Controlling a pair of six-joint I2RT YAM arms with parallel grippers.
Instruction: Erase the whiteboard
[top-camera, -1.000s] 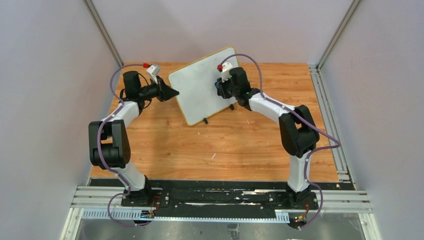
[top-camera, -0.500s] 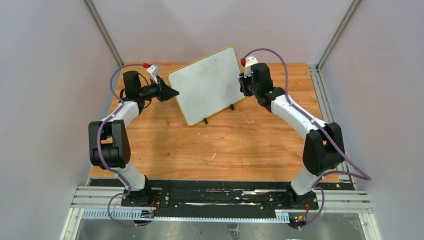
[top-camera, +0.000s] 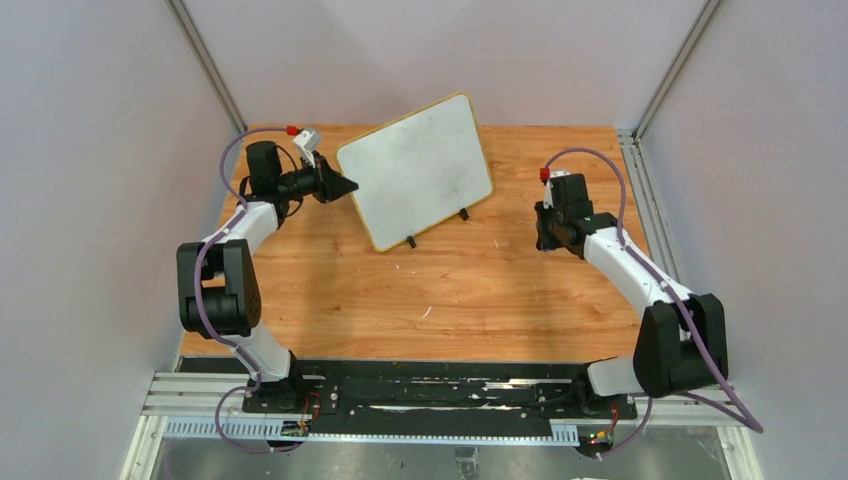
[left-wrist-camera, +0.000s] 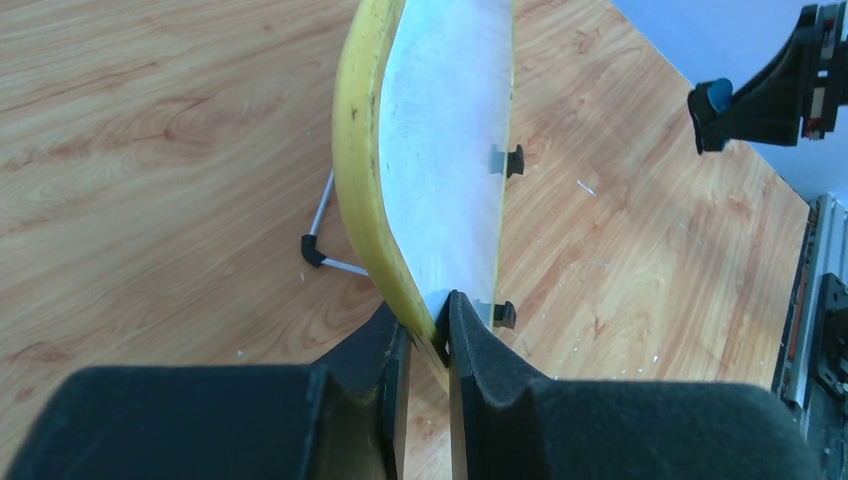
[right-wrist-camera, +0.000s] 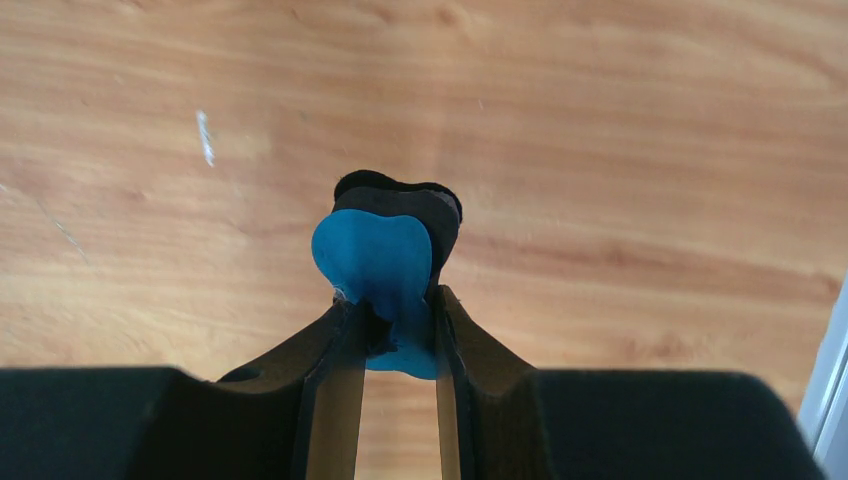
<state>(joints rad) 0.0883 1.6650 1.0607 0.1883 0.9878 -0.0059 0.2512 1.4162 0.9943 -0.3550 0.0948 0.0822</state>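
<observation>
**Q:** Surroundings, largest first?

**A:** Wooden tabletop (top-camera: 440, 290), grey walls on three sides, a metal rail (top-camera: 655, 200) along its right edge. My two arms reach out from the near edge, left arm (top-camera: 225, 270) to the far left, right arm (top-camera: 640, 280) to the right.

**Q:** Where is the whiteboard?

**A:** The whiteboard (top-camera: 415, 170) stands at the far middle of the tabletop, tilted back and turned at an angle. Its white face shows faint grey smears. It rests on two black feet (left-wrist-camera: 513, 160) along the low edge, with a thin wire leg (left-wrist-camera: 322, 225) behind.

**Q:** Left jaws?

**A:** My left jaws are closed tight on the yellow frame at the board's left edge. Both pads (left-wrist-camera: 478, 345) press the rim, seen edge-on from my left wrist.

**Q:** Right jaws?

**A:** My right jaws are pinched nearly closed on a blue eraser (right-wrist-camera: 375, 265) with a black backing, which sticks out past the fingers (right-wrist-camera: 335, 400). They hang over bare wood, well apart from the board's right edge. From the left wrist the eraser tip (left-wrist-camera: 712, 97) shows beyond the board.
</observation>
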